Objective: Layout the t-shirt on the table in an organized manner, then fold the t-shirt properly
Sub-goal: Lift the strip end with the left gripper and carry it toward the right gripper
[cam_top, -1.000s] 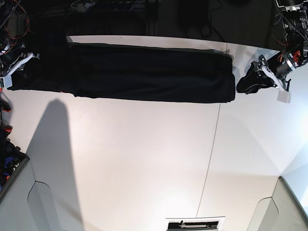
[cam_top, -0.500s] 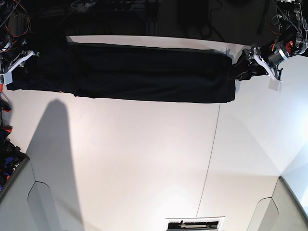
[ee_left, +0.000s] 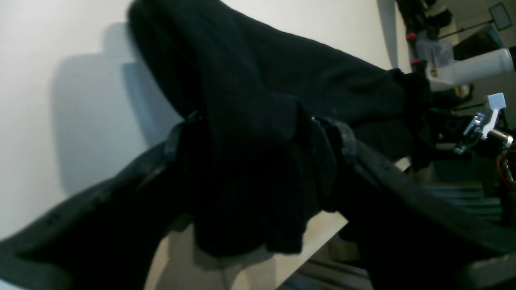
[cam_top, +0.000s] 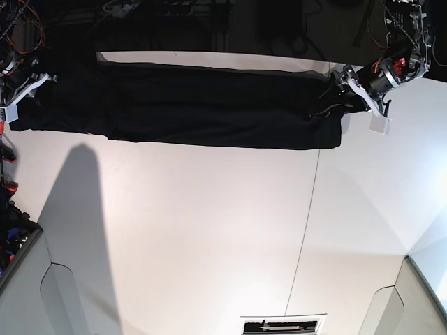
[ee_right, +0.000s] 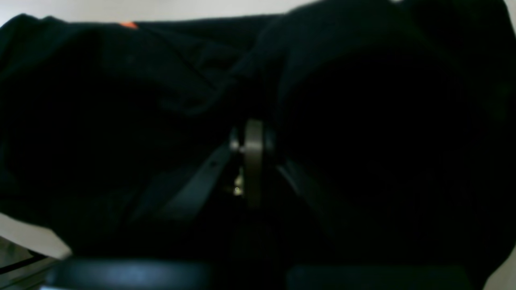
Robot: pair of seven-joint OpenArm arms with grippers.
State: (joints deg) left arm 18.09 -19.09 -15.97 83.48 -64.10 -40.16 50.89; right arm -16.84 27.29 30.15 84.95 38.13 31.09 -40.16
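— What changed?
— The left end effector (cam_top: 340, 94) moved in from the surface (cam_top: 209, 230) onto the black t-shirt (cam_top: 209, 105) end, jaws spread around cloth.
— The right?
— The right end effector (ee_right: 253, 133) stayed clamped on the t-shirt — fingertips too dark to see.

dark unlit room strip (cam_top: 209, 24) behind the far edge, with tangled black cables (cam_top: 174, 10). red and orange wires (cam_top: 21, 31) at top left corner. grey angled panels (cam_top: 28, 286) at both lower corners. broad soft shadow (cam_top: 80, 209) on left. even overhead light.
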